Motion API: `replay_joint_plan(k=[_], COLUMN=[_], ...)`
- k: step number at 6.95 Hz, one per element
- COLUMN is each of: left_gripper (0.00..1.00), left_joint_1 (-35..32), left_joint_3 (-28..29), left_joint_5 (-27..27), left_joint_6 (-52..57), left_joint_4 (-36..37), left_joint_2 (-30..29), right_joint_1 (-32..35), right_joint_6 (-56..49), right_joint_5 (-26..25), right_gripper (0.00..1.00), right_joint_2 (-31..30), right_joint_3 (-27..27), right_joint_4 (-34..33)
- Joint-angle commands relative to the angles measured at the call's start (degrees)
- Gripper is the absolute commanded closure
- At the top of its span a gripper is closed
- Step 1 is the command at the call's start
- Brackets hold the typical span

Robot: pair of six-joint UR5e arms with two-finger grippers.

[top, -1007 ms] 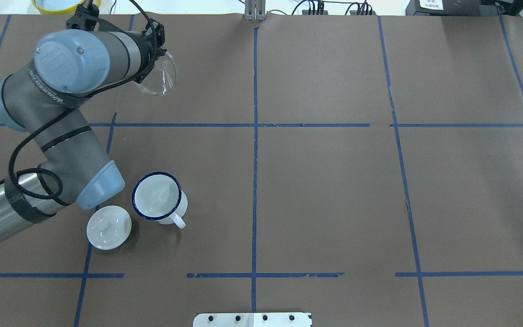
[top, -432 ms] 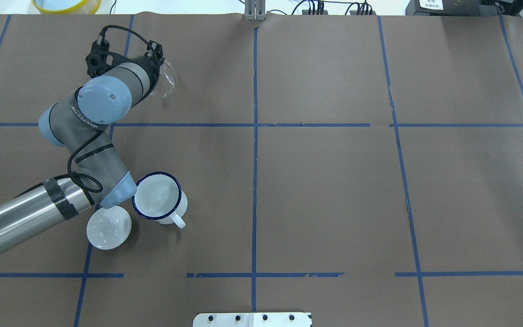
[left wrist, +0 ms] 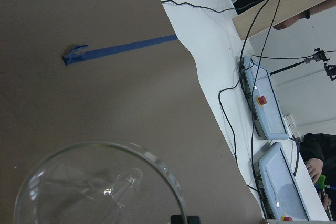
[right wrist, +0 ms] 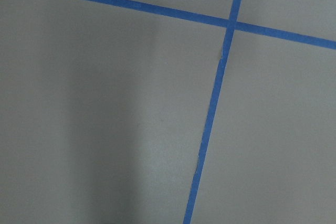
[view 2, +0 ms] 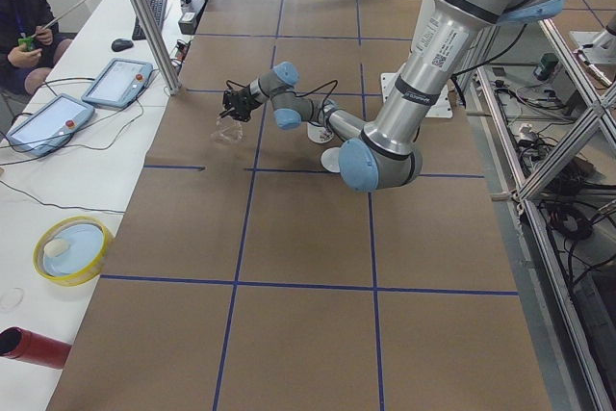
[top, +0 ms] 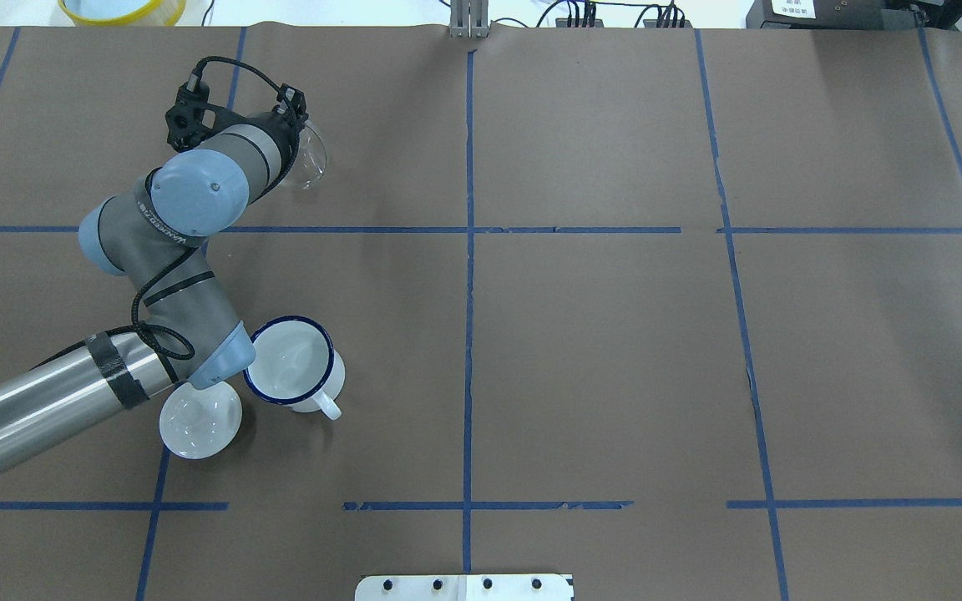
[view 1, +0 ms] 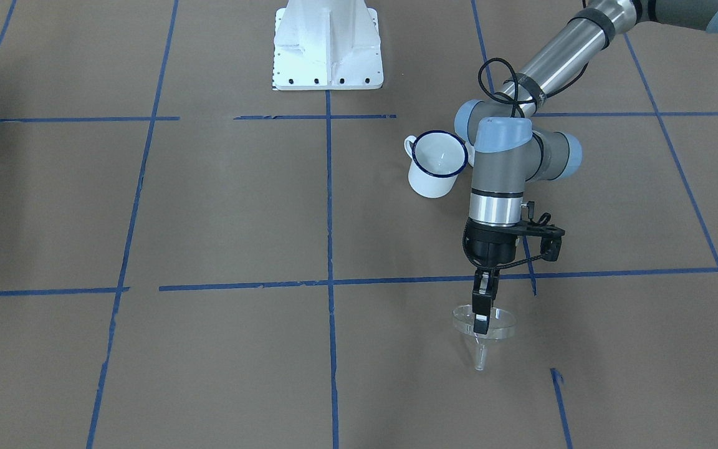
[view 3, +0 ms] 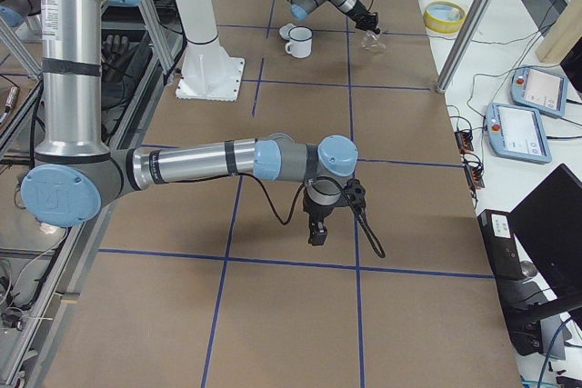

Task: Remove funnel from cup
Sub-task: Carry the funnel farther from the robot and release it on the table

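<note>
The clear funnel (view 1: pixel 495 322) hangs upright, spout down, low over the brown table at the far side of my left half; I cannot tell if the spout touches. It also shows in the overhead view (top: pixel 312 159) and fills the lower left wrist view (left wrist: pixel 100 187). My left gripper (view 1: pixel 481 323) is shut on the funnel's rim. The white cup (top: pixel 289 361) with the dark blue rim stands empty and upright near my left elbow, well apart from the funnel. My right gripper (view 3: pixel 318 233) shows only in the exterior right view, low over the table; I cannot tell if it is open.
A white knobbed lid (top: pixel 199 417) lies beside the cup, partly under my left forearm. A yellow bowl (top: pixel 122 8) sits beyond the table's far edge. The white robot base (view 1: pixel 328 43) stands at the near middle. An operator (view 2: pixel 24 7) sits past the far edge.
My left arm has come down toward the table with the funnel in its grip; the funnel now sits lower and a little nearer to me. The cup and lid have not moved.
</note>
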Motion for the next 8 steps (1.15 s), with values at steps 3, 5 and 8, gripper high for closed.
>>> replay_joint_plan(k=[3,5,8], left_gripper=[0.0,0.0,0.0], left_joint_1=[-1.02,-2.16,-9.17], left_joint_3=[-7.23,-25.88,-48.61], left_joint_5=[-3.76,-15.85,-31.43], left_joint_6=[9.55,23.47,44.32], left_joint_4=[1.24,13.21,30.06], left_joint_2=[1.76,11.13,25.43], right_joint_1=[0.0,0.0,0.0], right_joint_6=[0.0,0.0,0.0], right_joint_5=[0.0,0.0,0.0], right_gripper=[0.0,0.0,0.0], right_joint_2=[0.0,0.0,0.0], right_joint_3=[0.0,0.0,-0.09], right_joint_4=[0.02,0.02,0.02])
